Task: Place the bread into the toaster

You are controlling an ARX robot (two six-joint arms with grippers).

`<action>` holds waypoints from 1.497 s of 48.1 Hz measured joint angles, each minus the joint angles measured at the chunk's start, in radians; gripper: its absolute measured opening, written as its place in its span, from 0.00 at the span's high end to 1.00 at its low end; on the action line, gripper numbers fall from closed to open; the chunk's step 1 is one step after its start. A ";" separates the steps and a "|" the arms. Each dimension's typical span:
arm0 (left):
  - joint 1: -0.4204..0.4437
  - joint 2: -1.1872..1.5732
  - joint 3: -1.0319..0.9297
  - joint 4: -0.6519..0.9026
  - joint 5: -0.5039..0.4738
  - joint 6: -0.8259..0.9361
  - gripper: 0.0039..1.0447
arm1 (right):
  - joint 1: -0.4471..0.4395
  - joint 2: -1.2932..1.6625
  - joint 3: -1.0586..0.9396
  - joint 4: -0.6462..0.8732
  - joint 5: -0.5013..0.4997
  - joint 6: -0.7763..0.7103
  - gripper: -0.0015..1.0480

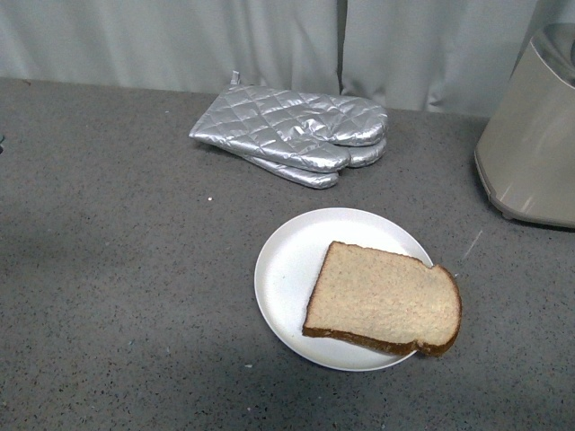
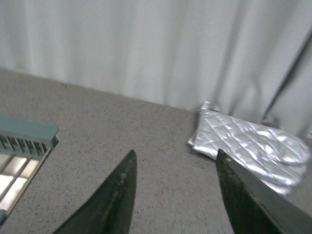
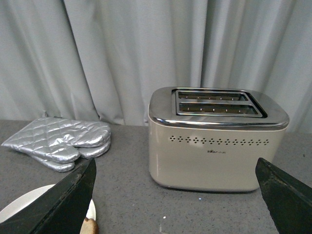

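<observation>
The bread (image 1: 384,300), a tan slice with a dark crust, lies flat on a round white plate (image 1: 287,269) near the front of the grey counter. The beige toaster (image 1: 532,153) stands at the right edge of the front view; the right wrist view shows it whole (image 3: 217,141), with two empty slots in its silver top. Neither arm shows in the front view. My left gripper (image 2: 175,153) is open and empty above bare counter. My right gripper (image 3: 175,165) is open wide and empty, facing the toaster. A bit of the bread's crust (image 3: 89,226) and the plate (image 3: 19,207) show by one finger.
Quilted silver oven mitts (image 1: 292,133) lie at the back of the counter, and show in the left wrist view (image 2: 253,146) and the right wrist view (image 3: 58,141). A grey curtain (image 1: 180,36) hangs behind. A teal-edged rack (image 2: 24,146) lies at the left gripper's side.
</observation>
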 joint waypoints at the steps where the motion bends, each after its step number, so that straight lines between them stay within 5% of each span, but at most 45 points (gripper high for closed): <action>1: -0.004 -0.120 -0.064 -0.044 0.005 0.042 0.57 | 0.000 0.001 0.000 0.000 -0.003 0.000 0.09; 12: -0.010 -1.158 -0.217 -0.911 0.007 0.135 0.96 | -0.001 -0.001 0.000 0.000 0.006 0.000 0.09; 14: -0.011 -1.284 -0.217 -0.993 0.006 0.139 0.97 | -0.001 0.000 0.000 0.000 0.006 0.000 0.09; 51: -0.011 -1.357 -0.217 -1.018 0.005 0.149 0.97 | -0.001 -0.001 0.000 0.000 0.003 0.000 0.09; 54: -0.011 -1.357 -0.217 -1.018 0.005 0.149 0.87 | 0.000 0.006 0.004 -0.013 0.003 0.011 0.09; 58: -0.011 -1.358 -0.217 -1.018 0.005 0.149 0.69 | 0.035 0.194 0.108 -0.219 0.010 0.123 0.09; 72: -0.011 -1.358 -0.217 -1.018 0.005 0.149 0.14 | 0.035 0.953 0.142 0.204 0.002 0.467 0.09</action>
